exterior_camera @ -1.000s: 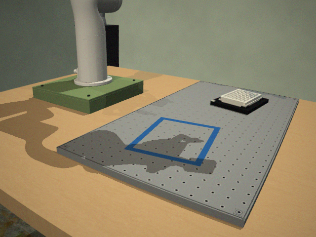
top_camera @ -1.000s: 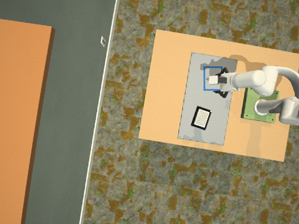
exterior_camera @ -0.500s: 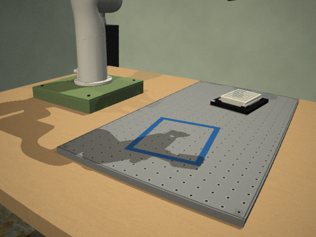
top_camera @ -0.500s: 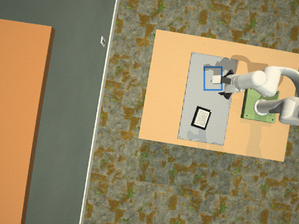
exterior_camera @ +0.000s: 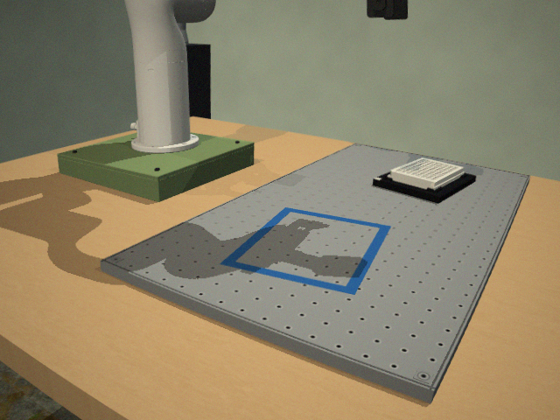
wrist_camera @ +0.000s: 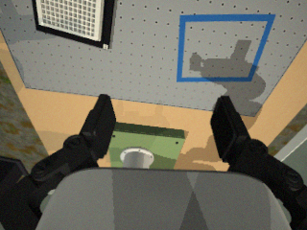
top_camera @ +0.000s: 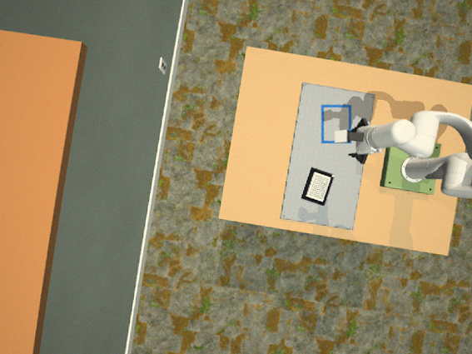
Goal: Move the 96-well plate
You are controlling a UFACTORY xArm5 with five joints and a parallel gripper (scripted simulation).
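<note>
The white 96-well plate (top_camera: 318, 186) sits flat in the black plate nest N1 (top_camera: 305, 184) on the grey perforated deck (top_camera: 326, 157). It also shows at the deck's far right in the exterior view (exterior_camera: 427, 172) and at the top left of the wrist view (wrist_camera: 71, 16). The blue taped outline B1 (top_camera: 335, 124) is empty, with only the arm's shadow in it (exterior_camera: 307, 249). My gripper (top_camera: 359, 139) hangs high over the deck edge between the outline and the arm's base. Its fingers are wide open with nothing between them.
The arm's white column (exterior_camera: 160, 72) stands on a green base block (exterior_camera: 156, 163) on the wooden table beside the deck. A long orange block (top_camera: 16, 193) lies far off to the left on the dark wall.
</note>
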